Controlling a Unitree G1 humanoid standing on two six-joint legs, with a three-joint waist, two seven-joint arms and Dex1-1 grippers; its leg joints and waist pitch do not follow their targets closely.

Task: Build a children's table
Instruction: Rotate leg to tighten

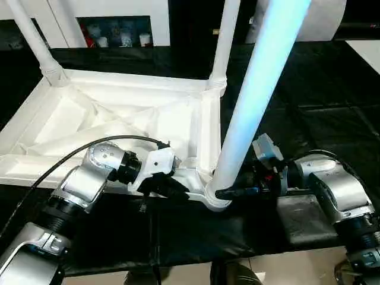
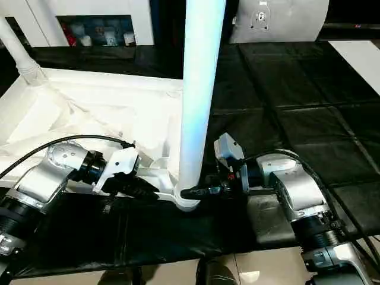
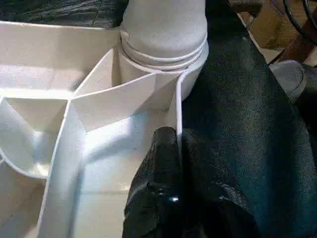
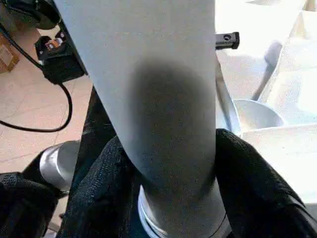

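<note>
On the black mat [image 1: 309, 119] the table top [image 1: 113, 124] lies underside up with two far legs standing. Our left gripper [image 1: 172, 185] pinches its near rim [image 3: 179, 124]; our right gripper [image 1: 237, 191] is clenched around the near leg [image 1: 255, 95] just above its corner socket [image 1: 217, 199]. If we twist unevenly, the leg could cock and jam, or the rim slip free.

Left gripper [image 1: 172, 185]: black fingers pinched on white plastic table-top rim [image 3: 179, 119].
Right gripper [image 1: 233, 191]: fingers clamped around white tube leg [image 1: 252, 95] base.
</note>
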